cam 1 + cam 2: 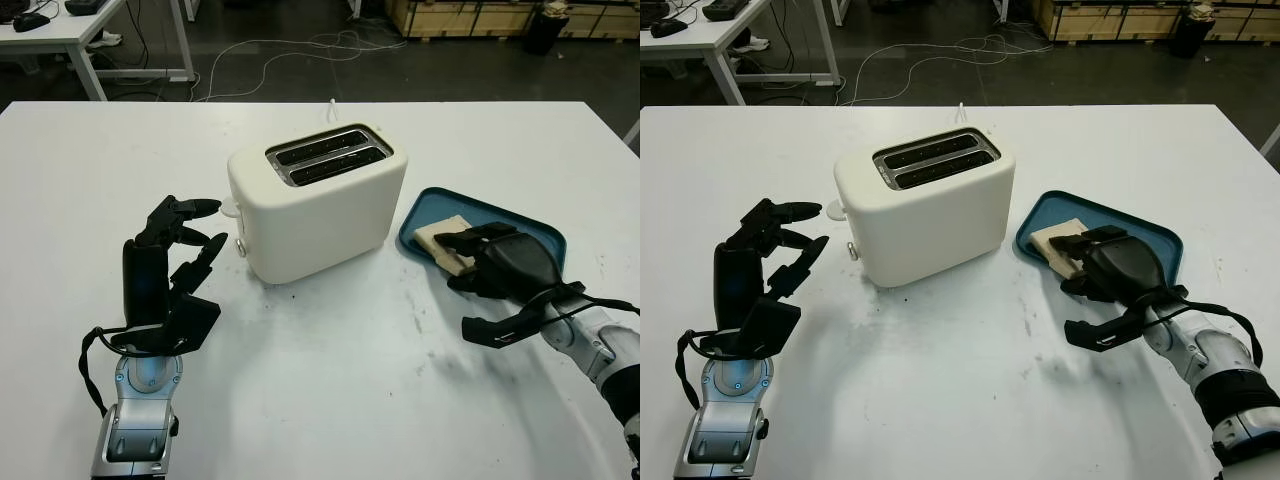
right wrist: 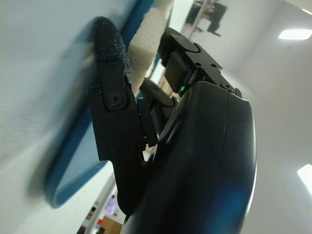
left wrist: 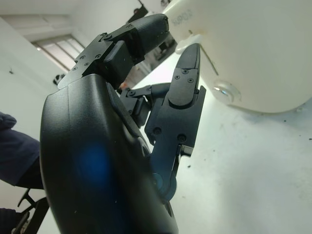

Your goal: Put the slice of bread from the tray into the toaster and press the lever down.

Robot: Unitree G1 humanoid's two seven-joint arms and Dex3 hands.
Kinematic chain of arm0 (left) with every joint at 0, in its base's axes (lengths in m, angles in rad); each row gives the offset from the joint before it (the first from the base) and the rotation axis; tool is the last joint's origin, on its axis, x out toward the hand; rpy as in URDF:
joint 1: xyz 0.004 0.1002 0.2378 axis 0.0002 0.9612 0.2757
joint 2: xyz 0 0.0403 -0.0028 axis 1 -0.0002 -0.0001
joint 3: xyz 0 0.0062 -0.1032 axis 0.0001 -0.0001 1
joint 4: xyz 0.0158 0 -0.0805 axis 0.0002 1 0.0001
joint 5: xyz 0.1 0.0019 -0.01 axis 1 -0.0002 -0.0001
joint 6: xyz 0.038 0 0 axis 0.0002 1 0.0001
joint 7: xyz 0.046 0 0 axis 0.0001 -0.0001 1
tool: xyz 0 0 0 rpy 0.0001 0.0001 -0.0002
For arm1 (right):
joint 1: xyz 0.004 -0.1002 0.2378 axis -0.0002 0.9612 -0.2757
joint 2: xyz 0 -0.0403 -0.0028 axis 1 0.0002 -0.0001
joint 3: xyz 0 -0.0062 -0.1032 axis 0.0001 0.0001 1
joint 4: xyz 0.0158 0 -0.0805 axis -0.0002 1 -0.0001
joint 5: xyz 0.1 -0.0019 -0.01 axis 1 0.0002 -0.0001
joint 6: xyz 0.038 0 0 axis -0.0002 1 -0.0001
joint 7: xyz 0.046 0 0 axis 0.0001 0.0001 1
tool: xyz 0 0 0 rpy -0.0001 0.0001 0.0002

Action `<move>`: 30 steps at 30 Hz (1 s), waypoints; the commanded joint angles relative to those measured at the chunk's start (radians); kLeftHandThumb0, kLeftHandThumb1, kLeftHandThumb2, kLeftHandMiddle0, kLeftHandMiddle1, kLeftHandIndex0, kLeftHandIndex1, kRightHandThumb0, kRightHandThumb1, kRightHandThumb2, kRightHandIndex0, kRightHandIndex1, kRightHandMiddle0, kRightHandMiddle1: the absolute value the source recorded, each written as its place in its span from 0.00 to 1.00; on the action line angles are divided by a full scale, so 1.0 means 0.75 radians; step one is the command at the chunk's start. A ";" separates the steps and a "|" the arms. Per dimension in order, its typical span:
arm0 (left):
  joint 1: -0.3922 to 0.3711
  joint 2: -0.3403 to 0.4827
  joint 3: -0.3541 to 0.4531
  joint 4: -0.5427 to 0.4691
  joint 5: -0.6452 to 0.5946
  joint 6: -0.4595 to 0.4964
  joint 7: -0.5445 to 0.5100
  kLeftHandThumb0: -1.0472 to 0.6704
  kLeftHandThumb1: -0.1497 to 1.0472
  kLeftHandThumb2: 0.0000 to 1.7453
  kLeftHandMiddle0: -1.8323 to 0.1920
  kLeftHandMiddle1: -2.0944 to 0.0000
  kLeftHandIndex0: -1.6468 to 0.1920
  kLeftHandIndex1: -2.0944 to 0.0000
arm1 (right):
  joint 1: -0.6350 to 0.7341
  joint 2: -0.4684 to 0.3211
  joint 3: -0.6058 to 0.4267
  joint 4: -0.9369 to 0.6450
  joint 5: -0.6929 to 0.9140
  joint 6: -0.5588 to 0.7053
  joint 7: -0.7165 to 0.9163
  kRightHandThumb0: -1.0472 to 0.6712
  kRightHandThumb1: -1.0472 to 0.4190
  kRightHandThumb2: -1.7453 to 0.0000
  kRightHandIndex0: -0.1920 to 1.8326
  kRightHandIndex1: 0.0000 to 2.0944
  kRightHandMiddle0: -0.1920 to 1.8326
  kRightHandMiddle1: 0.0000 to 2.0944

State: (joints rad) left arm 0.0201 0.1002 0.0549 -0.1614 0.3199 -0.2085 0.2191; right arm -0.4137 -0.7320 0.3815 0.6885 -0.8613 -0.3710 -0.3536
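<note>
Step now: picking up the bread — it is not lifted yet.
Bread: the slice of bread lies in the blue tray, right of the toaster.
Right hand: the right hand is over the slice, fingers on it; a firm pinch — I cannot tell.
Left hand: the left hand is up beside the toaster, fingers curled, holding nothing.
Next move: squeeze the slice, lift it, and drop it into a top slot.
Lever: the lever is still up.
</note>
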 commanded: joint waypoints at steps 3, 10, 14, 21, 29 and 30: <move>0.001 0.002 -0.001 -0.007 0.009 -0.006 0.007 0.50 0.89 0.08 0.66 0.34 0.60 0.61 | 0.002 -0.017 0.024 0.008 -0.033 -0.006 -0.042 0.28 0.09 0.90 0.51 0.73 0.62 0.15; 0.002 0.002 -0.001 -0.003 0.010 -0.011 0.011 0.49 0.89 0.09 0.66 0.34 0.60 0.61 | -0.008 -0.032 0.042 0.011 -0.059 -0.004 -0.095 0.27 0.09 0.90 0.49 0.83 0.52 0.46; 0.000 0.005 0.000 0.003 0.011 -0.020 0.015 0.49 0.89 0.09 0.65 0.34 0.59 0.61 | -0.015 -0.032 0.047 0.019 -0.057 -0.011 -0.119 0.26 0.09 0.89 0.49 0.83 0.50 0.53; 0.000 0.004 -0.001 0.007 0.002 -0.021 0.013 0.50 0.89 0.09 0.66 0.34 0.60 0.61 | -0.024 -0.041 0.036 -0.001 -0.020 -0.023 -0.059 0.27 0.09 0.89 0.47 0.83 0.51 0.40; 0.001 0.004 0.000 0.008 0.001 -0.021 0.014 0.50 0.89 0.09 0.66 0.35 0.60 0.61 | -0.041 -0.041 0.014 -0.001 0.013 -0.050 -0.011 0.26 0.09 0.87 0.47 0.83 0.52 0.40; 0.001 0.004 0.001 0.011 0.003 -0.024 0.017 0.50 0.89 0.09 0.66 0.35 0.60 0.61 | -0.041 -0.041 0.008 -0.004 0.019 -0.056 -0.004 0.26 0.09 0.86 0.47 0.83 0.51 0.44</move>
State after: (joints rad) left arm 0.0202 0.1001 0.0549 -0.1609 0.3193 -0.2088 0.2254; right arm -0.4399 -0.7500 0.3947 0.6920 -0.8712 -0.4027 -0.3770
